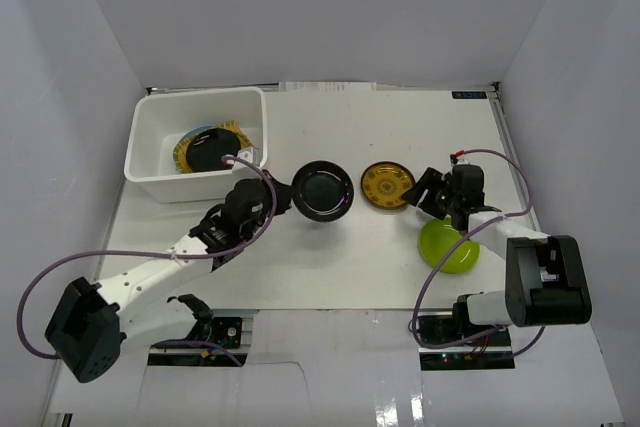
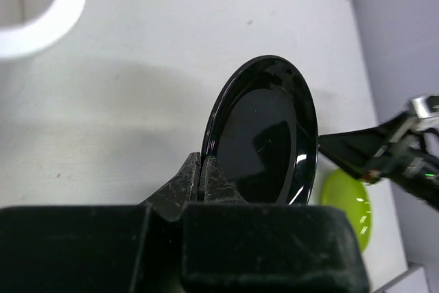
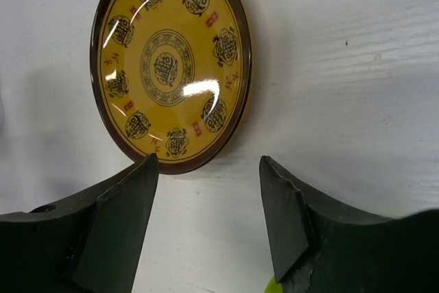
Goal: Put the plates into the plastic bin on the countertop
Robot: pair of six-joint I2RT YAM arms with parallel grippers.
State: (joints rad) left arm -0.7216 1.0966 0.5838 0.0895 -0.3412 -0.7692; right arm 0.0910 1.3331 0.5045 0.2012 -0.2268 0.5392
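1. Left gripper (image 1: 287,196): jaws clamped on the rim of a glossy black plate (image 1: 322,190), centre of the top view, right of the plastic bin (image 1: 158,137). In the left wrist view the fingers (image 2: 218,182) pinch the plate's lower edge.
2. Right gripper (image 1: 420,193): jaws spread and holding nothing. In the right wrist view the gold-patterned plate (image 3: 171,66) lies flat just above the gap, and its lower rim is close to the left fingertip.
3. Bin, upper left of the top view: it holds a second black plate (image 1: 212,150) stacked on a gold-patterned one, with a blue edge showing beneath. A strip at the left of the floor is bare.
4. Obstructions: a purple cable (image 1: 255,167) arches over the left wrist, close to the bin's lower right corner.
5. The lime green plate (image 1: 448,245) sits lower right, beside the right forearm.
6. Countertop (image 1: 350,257): open white surface lies between the held plate and the bottom edge, and between the bin and the upper right corner.
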